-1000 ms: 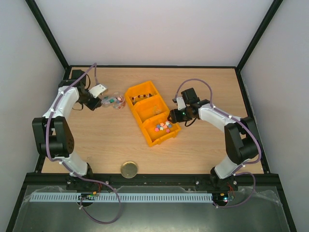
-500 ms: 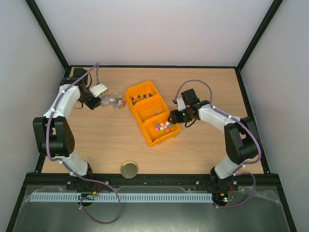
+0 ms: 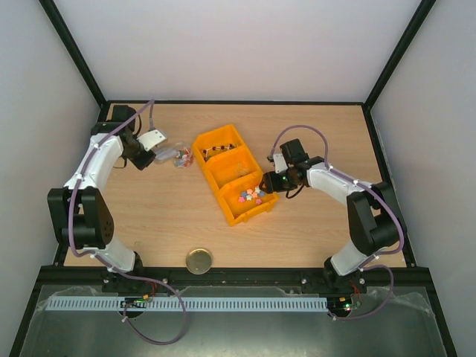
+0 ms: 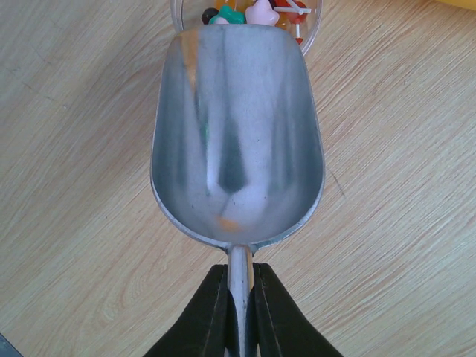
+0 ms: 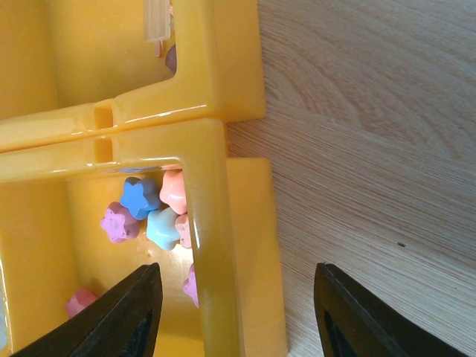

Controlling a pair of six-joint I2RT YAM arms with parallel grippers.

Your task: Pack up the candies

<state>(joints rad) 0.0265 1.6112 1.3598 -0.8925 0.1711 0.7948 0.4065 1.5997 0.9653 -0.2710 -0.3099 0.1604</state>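
Left gripper (image 4: pixel 239 277) clamped tight on the thin handle of the scoop (image 4: pixel 238 134). The bowl is empty and its lip sits at the mouth of the clear jar (image 3: pixel 177 155). Some candies (image 4: pixel 260 10) are in the jar, and more (image 5: pixel 149 212) lie in the near compartment of the yellow bin (image 5: pixel 212 97). Right gripper (image 5: pixel 236 286) has jaws apart, astride the bin's side wall, one finger inside and one over the table, neither seeming to touch.

Risks: a push from the scoop could roll or shove the jar and scatter candies; the handle could twist in so narrow a pinch; a careless shift of my right arm could drag or tip the bin.

Unclear: the jar is cut off in the wrist view, so fill and tilt are unknown. I cannot tell whether scoop and jar touch. The far compartment's contents are too small to read. An orange fleck in the scoop may be only a reflection.
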